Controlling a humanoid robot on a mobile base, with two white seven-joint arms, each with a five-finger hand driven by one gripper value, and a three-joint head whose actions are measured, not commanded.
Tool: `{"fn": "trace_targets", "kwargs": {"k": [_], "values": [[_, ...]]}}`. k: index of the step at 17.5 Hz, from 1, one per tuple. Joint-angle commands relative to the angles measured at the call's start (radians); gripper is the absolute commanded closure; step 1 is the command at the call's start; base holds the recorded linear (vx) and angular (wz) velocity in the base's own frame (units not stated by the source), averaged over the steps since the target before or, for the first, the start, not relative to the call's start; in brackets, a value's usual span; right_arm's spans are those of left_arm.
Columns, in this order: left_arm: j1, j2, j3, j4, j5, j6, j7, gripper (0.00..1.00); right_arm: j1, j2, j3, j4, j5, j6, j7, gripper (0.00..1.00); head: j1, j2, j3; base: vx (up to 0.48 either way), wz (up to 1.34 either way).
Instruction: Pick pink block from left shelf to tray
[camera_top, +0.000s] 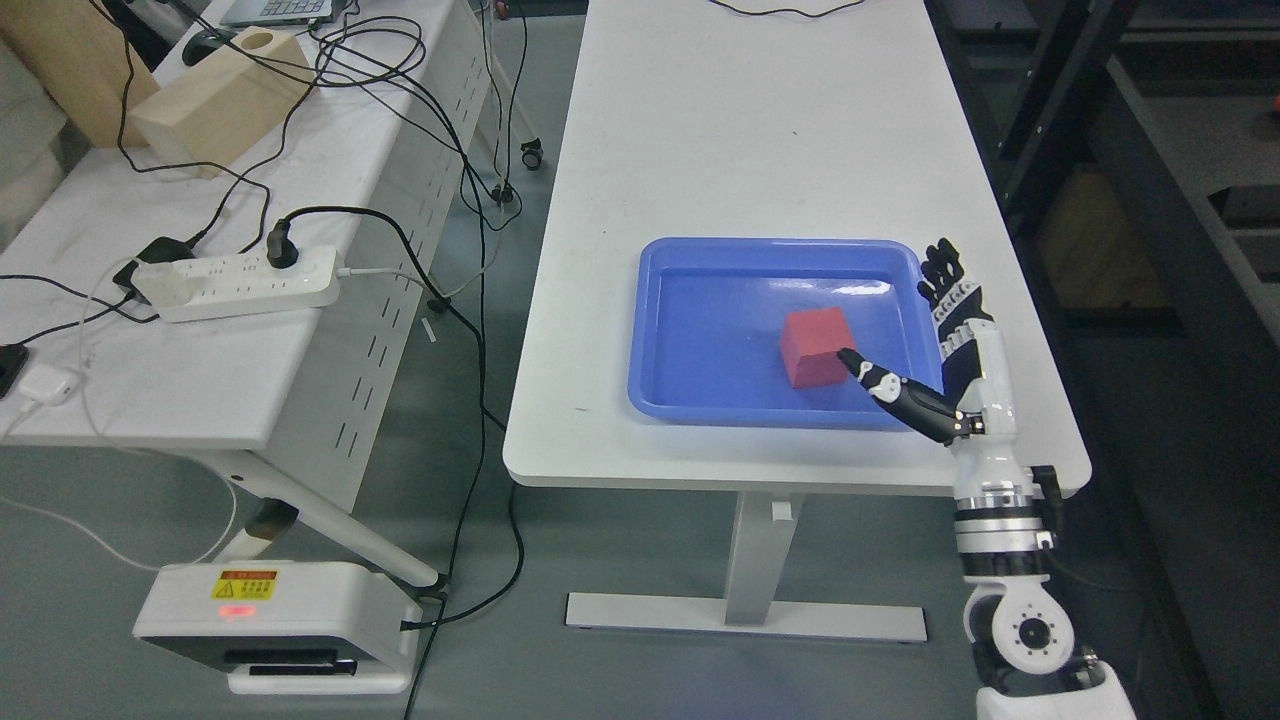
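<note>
Block (815, 346) (red rather than pink to the eye, a matte cube with crisp edges) sits inside the glossy blue plastic tray (700, 400) on the smooth white table (750, 130). Right hand (950, 340) is spread wide and holds nothing: its fingers (945, 275) extend straight along the tray's right rim, while the thumb (880, 380) reaches left, its tip touching or just beside the block's lower right corner.
</note>
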Motion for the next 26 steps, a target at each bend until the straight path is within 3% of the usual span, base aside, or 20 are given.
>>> {"fn": "trace_targets", "kwargs": {"k": [1, 5, 9, 15, 26], "values": [[0.02, 0.017, 0.0, -0.017, 0.0, 0.0, 0.0, 0.0, 0.015, 0.008, -0.038, 0.0, -0.054, 0.039, 0.003, 0.0, 0.0, 0.0, 0.0, -0.16, 0.0], [0.02, 0.017, 0.0, -0.017, 0.0, 0.0, 0.0, 0.0, 0.02, 0.008, -0.049, 0.0, -0.054, 0.194, 0.014, 0.0, 0.0, 0.0, 0.0, -0.166, -0.01], [0.02, 0.017, 0.0, -0.017, 0.0, 0.0, 0.0, 0.0, 0.038, 0.008, -0.053, 0.004, -0.053, 0.245, 0.014, 0.0, 0.0, 0.0, 0.0, -0.187, 0.05], [0.02, 0.017, 0.0, -0.017, 0.0, -0.001, 0.0, 0.0, 0.046, 0.008, -0.06, 0.005, -0.056, 0.247, 0.078, 0.0, 0.0, 0.0, 0.0, -0.167, 0.08], [0.02, 0.017, 0.0, -0.017, 0.0, 0.0, 0.0, 0.0, 0.06, 0.008, -0.06, 0.01, -0.056, 0.305, 0.081, 0.0, 0.0, 0.0, 0.0, -0.135, -0.07]]}}
